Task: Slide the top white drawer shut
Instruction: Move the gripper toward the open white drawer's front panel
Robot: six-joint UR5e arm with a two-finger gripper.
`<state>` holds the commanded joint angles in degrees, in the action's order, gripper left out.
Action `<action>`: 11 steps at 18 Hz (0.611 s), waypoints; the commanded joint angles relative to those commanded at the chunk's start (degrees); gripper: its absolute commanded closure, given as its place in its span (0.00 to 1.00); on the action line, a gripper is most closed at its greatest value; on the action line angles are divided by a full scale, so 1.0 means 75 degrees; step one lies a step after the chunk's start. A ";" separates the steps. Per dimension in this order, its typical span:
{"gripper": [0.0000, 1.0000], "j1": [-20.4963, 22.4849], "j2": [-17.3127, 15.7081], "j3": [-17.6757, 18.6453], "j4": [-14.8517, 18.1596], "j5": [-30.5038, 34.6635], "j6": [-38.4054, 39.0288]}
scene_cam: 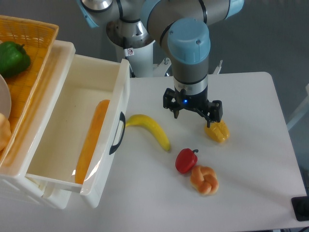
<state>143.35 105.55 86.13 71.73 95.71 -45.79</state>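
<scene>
The top white drawer [72, 116] is at the left and stands pulled far out, its open box facing up. Its front panel with the black curved handle [117, 140] faces the table's middle. A long orange streak [91, 140] shows inside along the front wall; I cannot tell whether it is an object or a reflection. My gripper [194, 118] points down over the table, right of the drawer and apart from it, just left of a yellow pepper [217, 131]. Its jaws look spread and hold nothing.
A banana [149, 128] lies just right of the drawer front, near the handle. A red pepper [186, 160] and a knotted bun [204, 180] lie nearer the front. An orange woven basket [34, 34] holding a green pepper [13, 58] sits on top at the far left.
</scene>
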 joint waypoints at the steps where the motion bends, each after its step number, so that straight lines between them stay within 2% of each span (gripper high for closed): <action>1: 0.00 0.0000 0.0059 0.0024 -0.0059 0.0023 0.0012; 11: 0.00 -0.0292 0.0633 0.0048 -0.0083 -0.0012 0.1242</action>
<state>141.16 110.30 86.48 71.10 95.63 -36.48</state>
